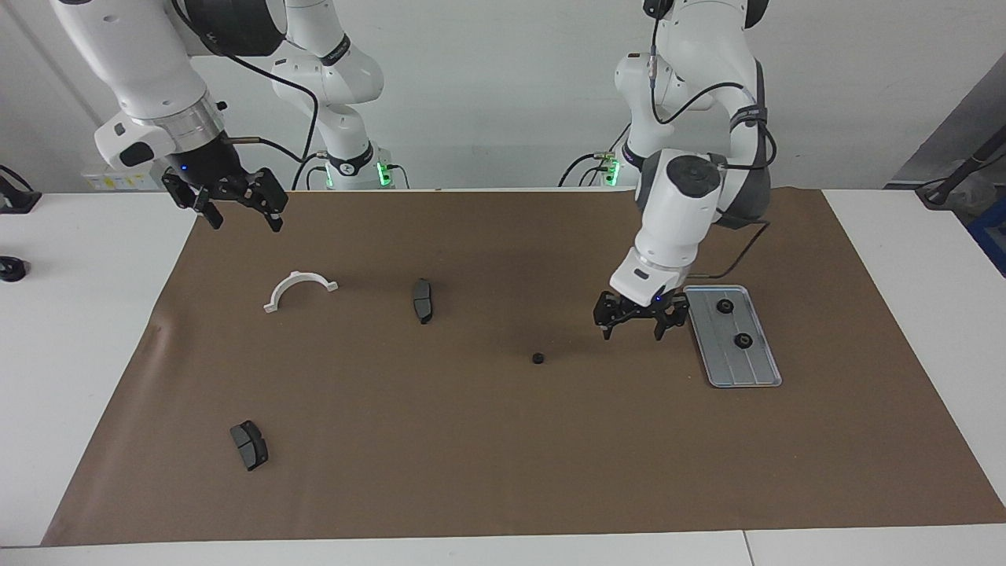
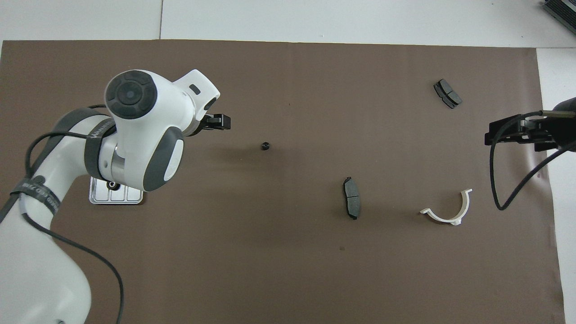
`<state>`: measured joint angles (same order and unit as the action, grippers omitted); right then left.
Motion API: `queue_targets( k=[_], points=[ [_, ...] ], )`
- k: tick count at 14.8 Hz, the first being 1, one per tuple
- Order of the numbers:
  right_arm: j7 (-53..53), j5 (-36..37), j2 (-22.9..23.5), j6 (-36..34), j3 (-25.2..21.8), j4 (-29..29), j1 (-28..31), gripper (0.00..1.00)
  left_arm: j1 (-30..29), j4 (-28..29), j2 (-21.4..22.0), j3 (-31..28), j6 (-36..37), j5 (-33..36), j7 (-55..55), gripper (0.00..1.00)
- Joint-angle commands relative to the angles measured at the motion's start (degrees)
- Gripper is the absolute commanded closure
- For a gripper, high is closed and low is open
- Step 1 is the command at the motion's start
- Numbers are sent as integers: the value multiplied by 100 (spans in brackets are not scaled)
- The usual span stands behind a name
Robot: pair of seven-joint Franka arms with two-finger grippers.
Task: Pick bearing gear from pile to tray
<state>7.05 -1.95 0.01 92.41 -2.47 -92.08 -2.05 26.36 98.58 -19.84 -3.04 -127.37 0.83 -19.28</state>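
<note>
Across the white counter (image 1: pixel 71 330) lies a brown paper mat (image 1: pixel 487 440), and toward the left arm's end of it sits the flat ridged silver-grey metal tray (image 1: pixel 753 369), with two small black round gears (image 1: pixel 724 306) lying in it. Just beside the tray hangs the left end effector (image 1: pixel 631 332), fingers spread wide and holding nothing, while the right end effector (image 1: pixel 242 218) waits raised and open over the mat's edge. Smaller parts lie scattered: a white plastic half-ring (image 1: pixel 299 288), two dark grey brake pads (image 1: pixel 423 300), and one loose tiny black round gear (image 1: pixel 537 358) on the mat near the left end effector.
</note>
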Motion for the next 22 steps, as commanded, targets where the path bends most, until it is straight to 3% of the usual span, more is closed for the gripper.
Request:
queue_targets(
  k=[1, 4, 6, 9, 12, 17, 18, 21, 22],
  points=[
    [-99, -191, -45, -21, 80, -134, 152, 0, 308, -778, -651, -118, 213, 198, -479, 0],
    [-134, -9, -106, 127, 71, -274, 179, 0, 493, -1043, -1082, -109, 91, 181, -690, 0],
    [-134, 326, -194, 382, 88, -476, 153, 0, 563, -1017, -1092, -83, -102, 154, -691, 0],
    [-99, 265, -195, 278, 97, -451, 153, 0, 711, -737, -1075, -74, -454, 57, -682, 0],
    [-99, -226, -194, 85, 80, -372, 232, 0, 792, -516, -1039, -57, -692, 49, -673, 0],
    [-204, 194, -212, 67, 97, -381, 171, 0, 924, -24, -925, -56, -1202, 40, -673, 0],
    [-222, 186, -203, 41, 123, -320, 170, 0, 924, -24, -916, -56, -1159, 40, -664, 3],
    [-205, 116, -28, -688, 132, 356, 240, 0, 985, 135, -855, -56, -1202, 40, -673, 39],
    [-178, 125, 7, -637, 132, 305, 232, 0, 994, 143, -855, -56, -1211, 40, -682, 46]
  ],
)
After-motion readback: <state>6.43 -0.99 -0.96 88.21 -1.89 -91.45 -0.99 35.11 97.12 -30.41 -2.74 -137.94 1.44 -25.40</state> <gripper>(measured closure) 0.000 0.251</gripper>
